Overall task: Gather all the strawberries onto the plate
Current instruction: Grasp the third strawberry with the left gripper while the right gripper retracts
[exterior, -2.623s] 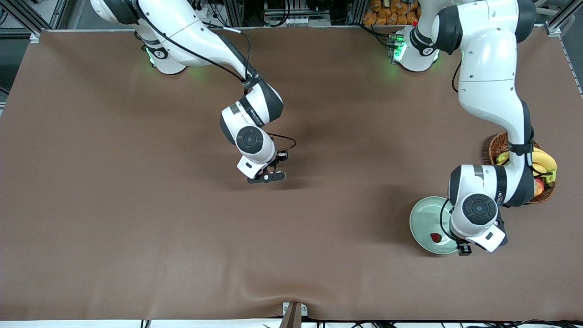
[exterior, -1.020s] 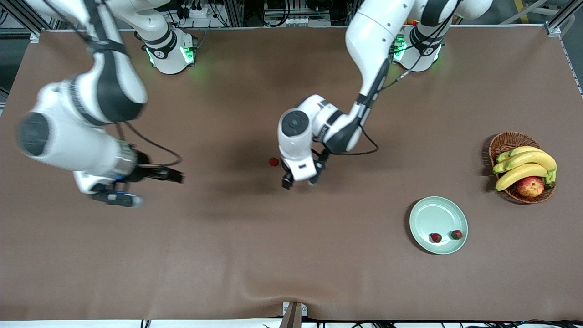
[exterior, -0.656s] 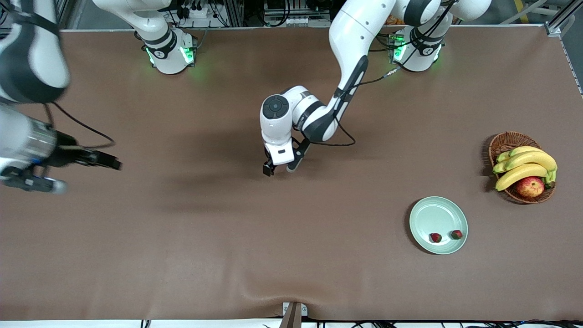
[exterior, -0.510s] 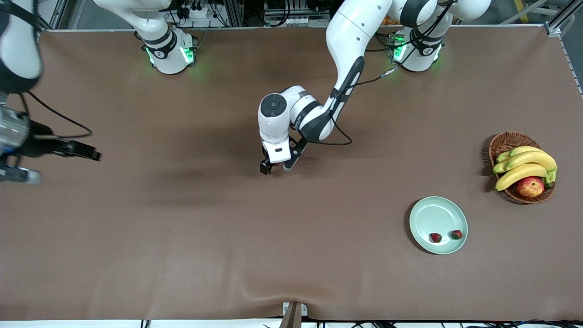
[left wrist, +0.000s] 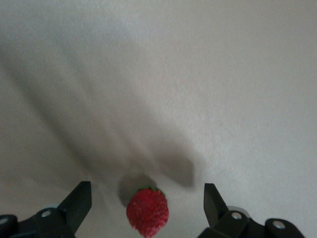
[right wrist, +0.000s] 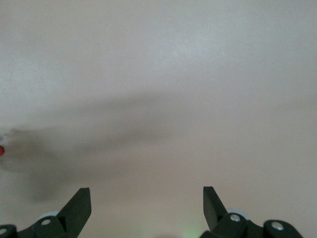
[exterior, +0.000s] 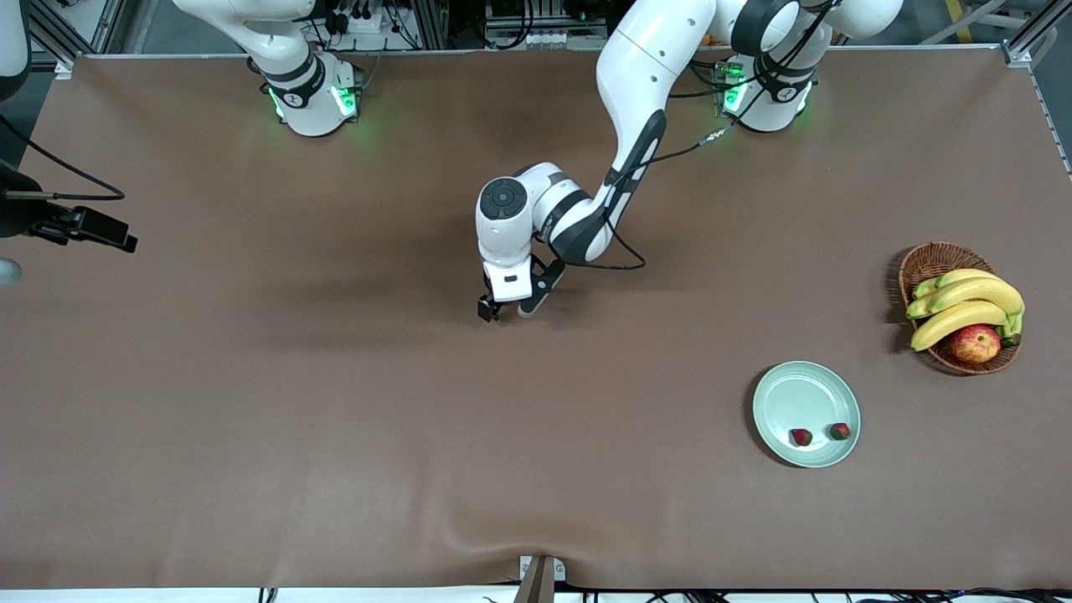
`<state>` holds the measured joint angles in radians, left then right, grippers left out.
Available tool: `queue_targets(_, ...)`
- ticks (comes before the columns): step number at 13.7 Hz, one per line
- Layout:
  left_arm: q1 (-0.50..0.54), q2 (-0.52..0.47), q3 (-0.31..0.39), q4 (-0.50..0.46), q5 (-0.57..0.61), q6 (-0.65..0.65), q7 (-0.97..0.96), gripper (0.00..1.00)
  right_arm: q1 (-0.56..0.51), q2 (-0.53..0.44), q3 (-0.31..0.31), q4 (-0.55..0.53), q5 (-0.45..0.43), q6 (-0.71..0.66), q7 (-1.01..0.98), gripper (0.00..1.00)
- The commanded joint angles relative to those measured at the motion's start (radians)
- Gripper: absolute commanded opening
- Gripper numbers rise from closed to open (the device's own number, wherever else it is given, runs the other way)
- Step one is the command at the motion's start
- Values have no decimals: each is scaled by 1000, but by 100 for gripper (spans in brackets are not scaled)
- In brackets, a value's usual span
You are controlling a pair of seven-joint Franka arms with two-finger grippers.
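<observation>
Brown cloth: the table cover (exterior: 335,435) runs wide and bare from the right arm's end to the middle; a wrinkle sits at its nearest edge, mid-table.
Open room: broad bare cloth lies around the middle of the table, and the plate and basket are well apart from it, toward the left arm's end.
Right arm: swung out to its own end of the table and still moving up and away; the right gripper (right wrist: 146,210) hangs over bare cloth at that edge, its fingers spread wide with nothing between them.
Left arm: reaches from its base across to the table's middle, elbow bent, wrist pointing down.
Left gripper (exterior: 502,310): low over the cloth, fingers spread apart, straddling one strawberry without touching it.
Loose strawberry (left wrist: 147,211): lies on the cloth between the open fingers, green cap showing; hidden under the gripper in the front view.
Plate (exterior: 796,389): pale mint green, nearer the front camera than the basket.
Strawberries in plate (exterior: 801,436): two, side by side near the rim closest to the front camera, just apart.
Strawberry count: three in all, two in, one out.
Basket (exterior: 925,261): one, brown wicker, holding bananas (exterior: 963,306) and one apple (exterior: 976,343).
</observation>
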<state>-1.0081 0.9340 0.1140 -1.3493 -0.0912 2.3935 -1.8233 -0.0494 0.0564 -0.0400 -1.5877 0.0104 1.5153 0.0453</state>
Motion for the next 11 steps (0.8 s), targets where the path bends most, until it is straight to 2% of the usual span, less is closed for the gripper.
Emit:
queue_targets(1, -14, 9, 1, 13, -5, 6, 18, 100, -30, -68, 14, -70, -21, 0, -34, 100)
queue_targets(3, -14, 9, 3, 13, -5, 6, 18, 100, -30, -127, 14, -89, -21, -42, -38, 100)
queue_targets(4, -14, 9, 1, 13, -5, 6, 21, 78, -32, -142, 14, -77, -23, -91, -36, 100)
queue_targets(5, -14, 9, 3, 12, 2, 6, 33, 40, -32, -147, 14, -55, -14, -116, -36, 100)
queue_targets(6, -14, 9, 3, 12, 7, 6, 50, 8, -32, -153, 12, -45, -12, -118, -38, 100)
queue_targets(7, -14, 9, 1, 12, 8, 4, 55, 0, -26, -159, 12, -25, -12, -124, -36, 100)
queue_targets(9, -14, 8, 3, 12, 8, 3, 55, 0, -17, -155, 15, 29, -7, -191, -28, 100)
queue_targets(11, -14, -1, 3, 12, 11, -4, 55, 0, 0, -148, 15, 63, -7, -193, -27, 100)
